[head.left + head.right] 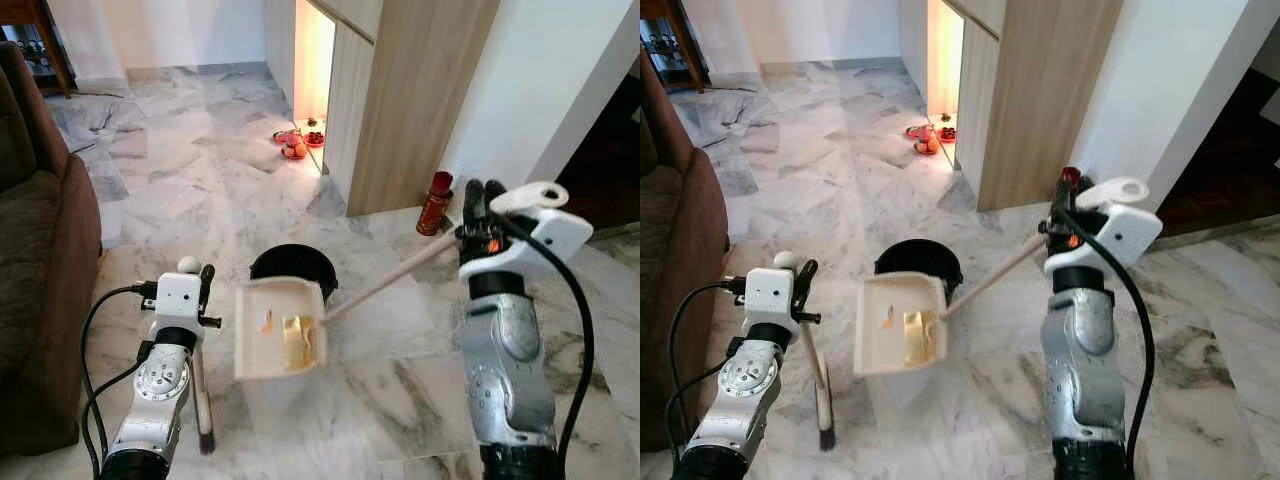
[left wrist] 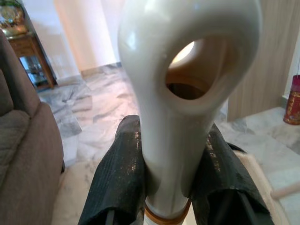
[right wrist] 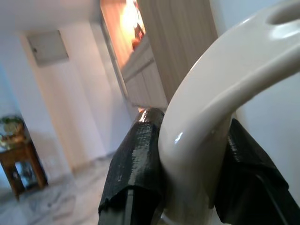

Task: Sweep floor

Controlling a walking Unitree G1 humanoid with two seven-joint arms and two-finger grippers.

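Nearest, L end effector [image 1: 200, 275] has its two black fingers [image 2: 117, 173] shut tight on the white looped top of the brush handle [image 2: 180, 93]. The brush [image 1: 203, 400] hangs straight down below it, dark bristles at the marble floor [image 1: 400, 390].

R end effector [image 1: 478, 205] is clamped on the curved white grip of the dustpan handle [image 3: 206, 126], w/ a black finger on each side. From there the long pale handle [image 1: 385, 283] slopes down to the cream dustpan [image 1: 278, 328], which sits between the two arms. Yellow and orange bits [image 1: 293, 342] lie inside it.

Just behind the dustpan, touching its far edge, is a black bin [image 1: 292, 268]. Brown sofa [image 1: 40, 250] is at L. Further off, a red bottle [image 1: 434, 203] stands by the wood cabinet [image 1: 410, 100], and red plates w/ fruit [image 1: 297, 143] lie on the floor.
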